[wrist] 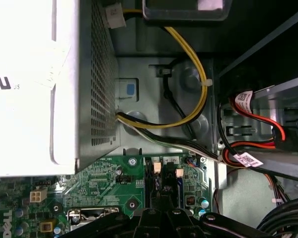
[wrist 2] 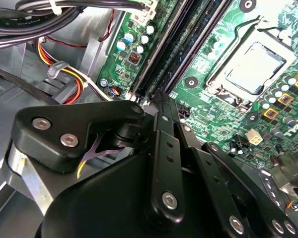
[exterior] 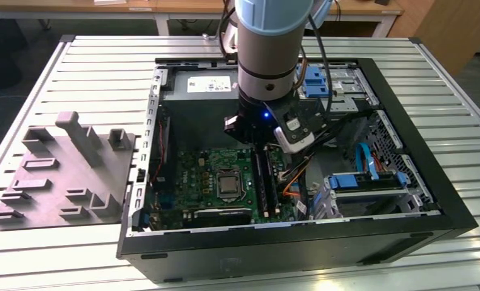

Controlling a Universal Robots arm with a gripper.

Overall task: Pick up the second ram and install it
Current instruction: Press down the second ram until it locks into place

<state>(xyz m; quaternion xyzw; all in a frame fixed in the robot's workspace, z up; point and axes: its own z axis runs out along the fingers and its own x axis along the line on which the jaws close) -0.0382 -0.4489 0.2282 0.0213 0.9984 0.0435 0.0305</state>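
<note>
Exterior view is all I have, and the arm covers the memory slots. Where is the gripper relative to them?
Observer: In the second wrist view the gripper is over one end of the long black slots, which run beside the processor socket.
Operator: Are the slot latches visible?
Observer: Yes. In the first wrist view, pale latches sit at the slots' end toward the power supply.
Operator: Any cables close by?
Observer: A yellow cable bundle runs along the case wall beyond the board, apart from the slots.

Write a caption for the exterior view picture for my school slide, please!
A robot arm's gripper reaches into an open computer case, right above the green motherboard's slots.
</note>
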